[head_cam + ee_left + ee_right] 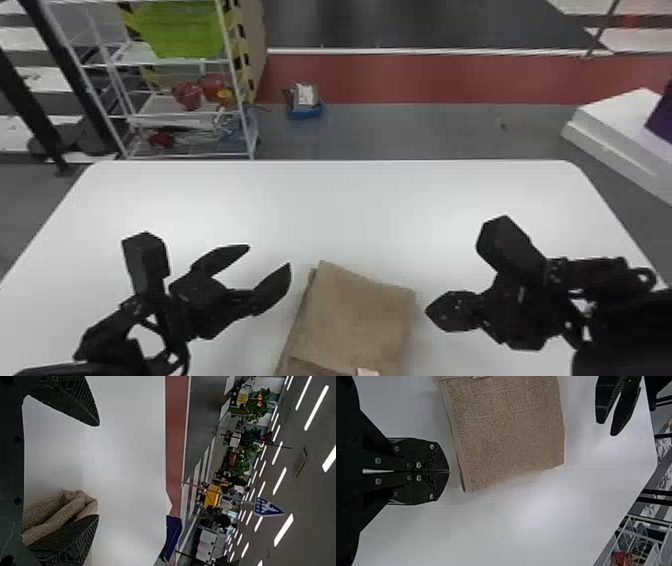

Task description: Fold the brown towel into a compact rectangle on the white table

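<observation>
The brown towel (355, 320) lay folded in layers, well short of the table's (350, 210) far edge and roughly midway between its side edges, presumably so both arms could reach it. The left hand (270, 255) stood wide open, empty, beside it, likely leaving room for cloth; the right hand (427, 311) hung opposite, closed on nothing, perhaps for pressing.

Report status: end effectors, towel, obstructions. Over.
Left end effector open, left of brown towel. Right end effector shut, right of towel. Towel folded, on white table. No object seen atop towel.
</observation>
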